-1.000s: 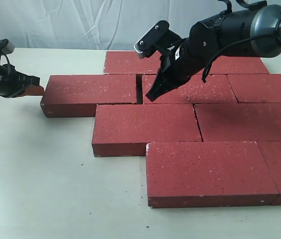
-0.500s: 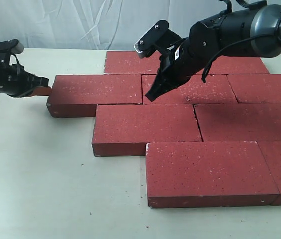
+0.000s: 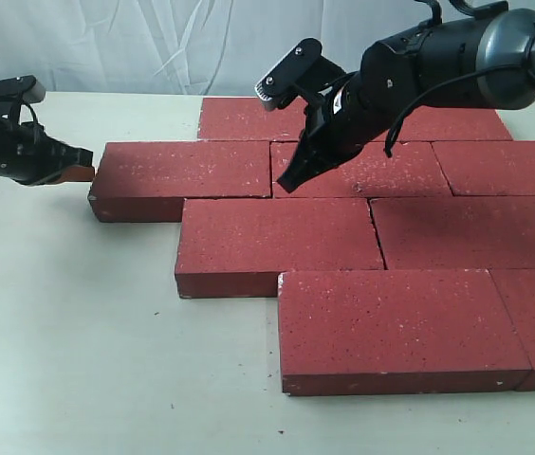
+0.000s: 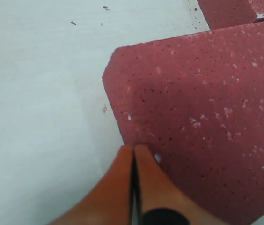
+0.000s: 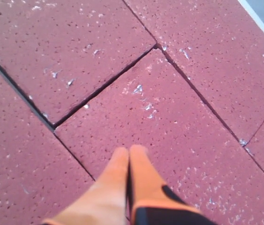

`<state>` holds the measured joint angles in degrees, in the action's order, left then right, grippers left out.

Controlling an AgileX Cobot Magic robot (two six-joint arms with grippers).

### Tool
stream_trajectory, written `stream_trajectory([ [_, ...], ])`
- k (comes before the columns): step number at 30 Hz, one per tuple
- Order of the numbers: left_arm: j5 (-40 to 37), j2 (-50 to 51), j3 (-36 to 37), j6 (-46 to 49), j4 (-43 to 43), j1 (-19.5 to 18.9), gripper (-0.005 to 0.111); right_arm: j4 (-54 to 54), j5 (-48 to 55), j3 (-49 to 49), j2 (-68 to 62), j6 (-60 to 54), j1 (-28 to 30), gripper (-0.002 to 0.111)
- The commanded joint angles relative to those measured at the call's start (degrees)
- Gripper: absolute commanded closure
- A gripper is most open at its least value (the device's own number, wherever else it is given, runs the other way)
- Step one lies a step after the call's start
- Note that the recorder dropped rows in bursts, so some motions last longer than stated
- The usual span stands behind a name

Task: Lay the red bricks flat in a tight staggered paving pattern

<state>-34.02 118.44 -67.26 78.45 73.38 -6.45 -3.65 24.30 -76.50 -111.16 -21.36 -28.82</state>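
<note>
Several dark-red speckled bricks lie flat in staggered rows on the pale table (image 3: 78, 332). The leftmost brick of the second row (image 3: 184, 178) butts against its neighbour (image 3: 372, 171) with only a hairline seam. My left gripper (image 3: 85, 173) is shut, its orange tips pressed against that brick's left end; in the left wrist view the left gripper (image 4: 134, 149) touches the brick's end face (image 4: 202, 112). My right gripper (image 3: 286, 183) is shut, its tip hovering above the neighbour brick near the seam; the right wrist view shows the right gripper (image 5: 129, 151) above the brick's top (image 5: 169, 122).
A white cloth backdrop (image 3: 106, 47) hangs behind the table. The front brick row (image 3: 400, 327) and third row (image 3: 277, 242) lie nearer the camera. Bare table stretches to the left and front of the bricks.
The left gripper pushed the leftmost second-row brick rightward, closing the gap to its neighbour. Over the last half second nothing moved. The right arm held still throughout.
</note>
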Motion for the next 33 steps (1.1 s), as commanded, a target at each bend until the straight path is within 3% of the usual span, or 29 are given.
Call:
stream_trajectory([
  [1,0.6,0.03,0.24,0.15,-0.15,0.22,0.107,-0.12,-0.54,0.22,0.54,-0.26,0.3,0.109],
  [15,1.31,-3.28,0.24,-0.06,-4.79,-1.09,0.107,-0.11,-0.54,0.22,0.87,-0.26,0.3,0.109],
  [21,-1.13,-4.86,0.24,-0.33,-5.01,-3.13,0.107,1.87,-0.04,0.22,2.61,-0.26,0.15,0.109],
  [33,-6.41,-6.73,0.24,-0.44,-2.11,-3.24,0.107,-3.0,3.09,0.22,4.6,-0.26,0.15,0.109],
])
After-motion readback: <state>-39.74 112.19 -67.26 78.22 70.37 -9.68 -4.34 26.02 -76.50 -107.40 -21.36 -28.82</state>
